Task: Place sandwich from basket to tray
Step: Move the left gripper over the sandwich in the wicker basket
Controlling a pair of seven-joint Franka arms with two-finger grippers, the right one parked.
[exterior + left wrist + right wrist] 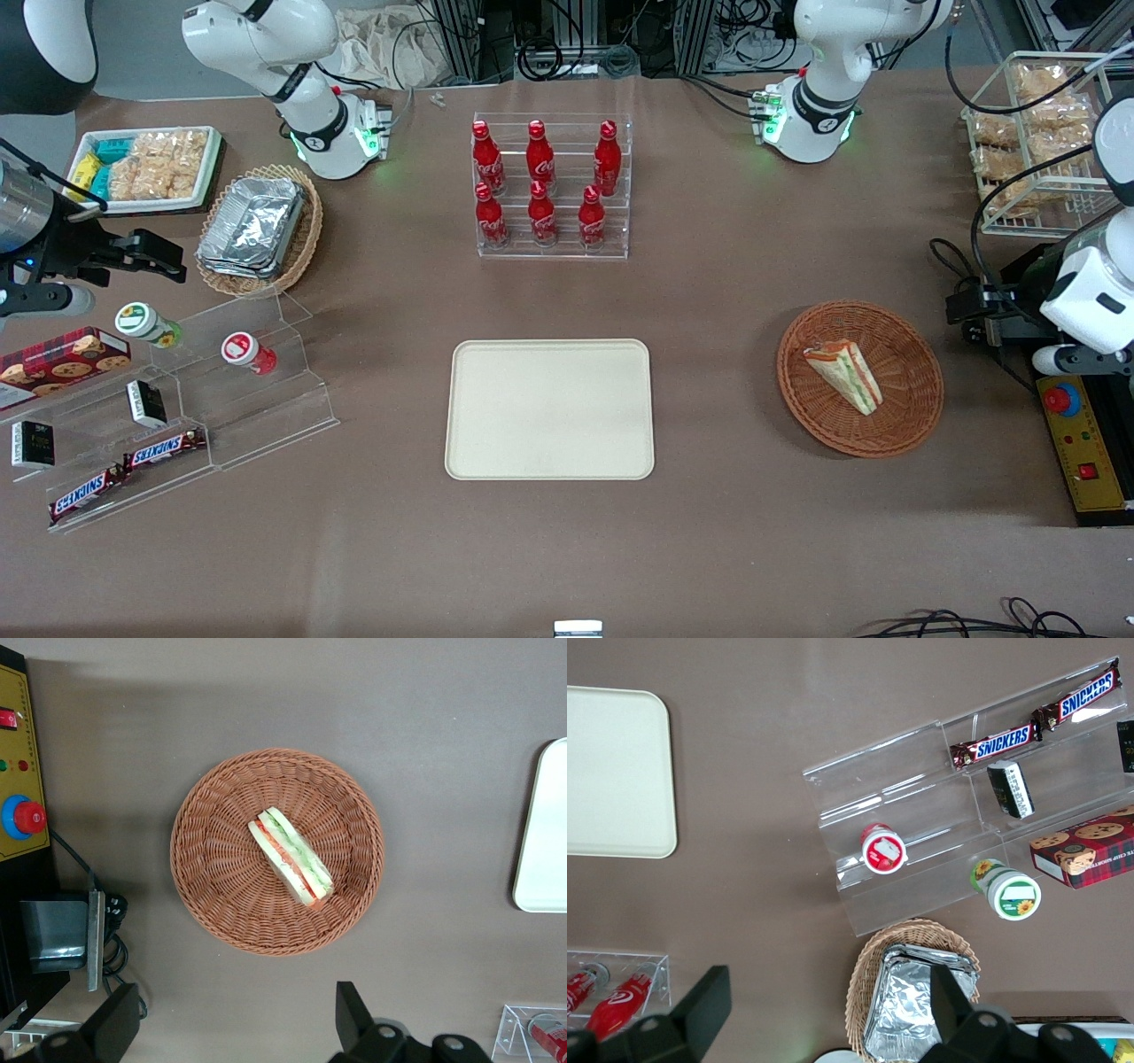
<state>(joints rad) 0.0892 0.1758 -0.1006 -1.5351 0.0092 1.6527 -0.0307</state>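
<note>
While sandwich (291,858) in basket (205,850) centre, gripper (237,1020) above, spread wide, at basket's 3 o'clock edge in front view.

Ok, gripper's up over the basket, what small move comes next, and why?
Probably lower the gripper straight toward the sandwich. Its fingers are open and high, touching nothing, and the sandwich lies untouched in the basket; the tray is bare.

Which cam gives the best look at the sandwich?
Left wrist view: the sandwich lies centred in the basket, filling layers clear, with the open hand high above. The front view shows it smaller, at an angle. The right wrist view does not show it at all.
</note>
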